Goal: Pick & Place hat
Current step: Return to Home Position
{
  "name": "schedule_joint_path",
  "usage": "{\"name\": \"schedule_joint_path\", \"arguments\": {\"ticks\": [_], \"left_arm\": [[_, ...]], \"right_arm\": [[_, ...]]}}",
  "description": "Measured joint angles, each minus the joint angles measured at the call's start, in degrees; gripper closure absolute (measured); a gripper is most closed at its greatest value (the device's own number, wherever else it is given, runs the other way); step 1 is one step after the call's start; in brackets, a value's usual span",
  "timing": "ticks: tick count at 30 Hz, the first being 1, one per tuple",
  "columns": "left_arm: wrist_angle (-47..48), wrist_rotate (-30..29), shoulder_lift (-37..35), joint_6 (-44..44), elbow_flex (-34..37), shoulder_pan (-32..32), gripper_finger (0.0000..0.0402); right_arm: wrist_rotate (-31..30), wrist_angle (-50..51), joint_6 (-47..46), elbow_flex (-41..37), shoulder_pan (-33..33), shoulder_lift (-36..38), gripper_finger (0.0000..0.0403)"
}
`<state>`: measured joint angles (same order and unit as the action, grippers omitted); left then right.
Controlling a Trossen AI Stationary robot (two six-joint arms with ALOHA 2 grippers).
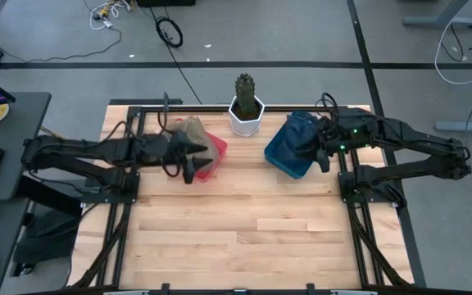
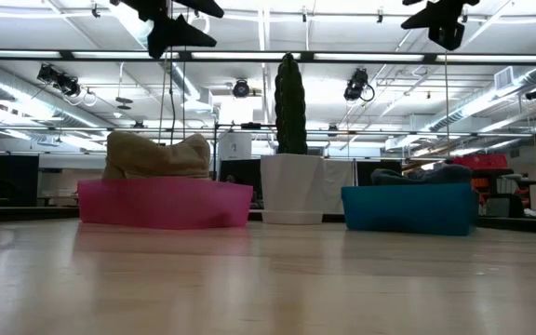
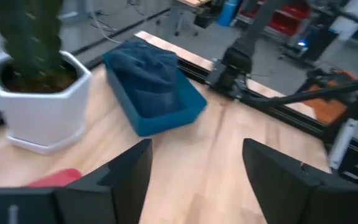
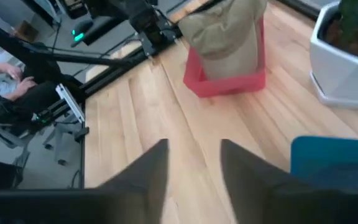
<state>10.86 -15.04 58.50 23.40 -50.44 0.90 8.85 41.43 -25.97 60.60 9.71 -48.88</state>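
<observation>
At centre-left of the high view the L gripper [image 1: 183, 168] sits over the red bin's [image 1: 218, 154] left edge. The R gripper [image 1: 323, 156] is at centre-right, by the blue bin's [image 1: 279, 157] right side. Brown cap [image 1: 193, 129] lies in the red bin and blue caps [image 1: 301, 124] (a dark heap, count unclear) in the blue one, w/ the cactus pot [image 1: 247, 116] between the bins.

Sorting looks done, so the step in hand reads as the homing move. Next: draw each arm back twd its base, clear of bin rims & pot, w/ nothing to carry.

Wrist views show what the high view can't: both grippers partly open, empty. Low view adds height: both hang at the frame's top, well above the bins, and the brown cap humps over its rim.
</observation>
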Motion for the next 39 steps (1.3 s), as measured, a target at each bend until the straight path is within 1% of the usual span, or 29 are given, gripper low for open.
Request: {"name": "schedule_joint_path", "arguments": {"ticks": [3,5,6,7,10,12,14,15,16,21,24,27,30,32,36,39], "left_arm": [[-2.24,0.23,0.00,1.74,2.14,1.43,0.0177],[-2.88,0.23,-0.02,1.94,3.30,2.49,0.0203],[-2.98,0.23,-0.02,1.93,3.59,3.05,0.0219],[-3.48,0.35,-0.07,1.89,3.84,3.61,0.0236],[-3.98,1.33,-0.11,1.53,4.05,4.90,0.0293],[-3.97,1.31,-0.05,1.45,4.05,5.55,0.0333],[-3.94,0.58,-0.04,1.11,4.05,6.00,0.0373],[-3.93,-0.12,-0.04,1.02,4.05,6.23,0.0387],[-3.91,-1.02,-0.04,0.96,4.05,6.45,0.0392],[-4.28,-4.18,-0.02,-0.45,4.07,6.87,0.0393],[-5.19,-4.44,-0.02,-0.59,4.53,6.87,0.0393],[-14.01,-4.39,-0.38,-1.24,9.84,6.87,0.0393],[-27.60,-3.17,-0.46,-0.09,17.28,6.85,0.0393],[-34.68,-2.29,-0.56,-0.10,21.52,6.73,0.0394],[-40.63,-2.13,-4.04,0.26,27.11,6.25,0.0398],[-40.36,-2.28,-8.61,-0.56,29.84,5.74,0.0397]], "right_arm": [[1.02,2.00,0.44,0.00,-0.08,0.02,0.0311],[2.36,2.72,0.77,0.00,-0.10,0.04,0.0365],[3.18,2.97,0.96,0.00,-0.10,0.04,0.0383],[3.81,3.10,0.95,0.00,-0.10,0.03,0.0392],[4.06,3.44,0.17,0.00,-0.10,0.04,0.0385],[4.08,4.43,-0.01,0.00,-0.10,0.03,0.0388],[4.08,6.02,-0.01,0.00,-0.10,0.04,0.0397],[4.08,6.90,-0.03,0.00,-0.10,0.03,0.0399],[4.08,7.78,-0.07,0.00,-0.10,0.04,0.0398],[4.09,9.72,-0.70,0.00,-0.10,0.02,0.0399],[4.09,9.72,-2.11,0.00,-0.10,0.02,0.0400],[4.10,9.72,-3.08,0.02,-0.10,0.02,0.0401],[4.10,9.69,-4.16,0.02,-0.13,0.02,0.0401],[4.10,9.68,-5.09,0.02,-0.13,0.02,0.0401],[4.10,9.68,-6.59,0.04,-0.13,0.02,0.0402],[4.08,9.68,-7.94,0.04,-0.13,0.02,0.0402]]}}
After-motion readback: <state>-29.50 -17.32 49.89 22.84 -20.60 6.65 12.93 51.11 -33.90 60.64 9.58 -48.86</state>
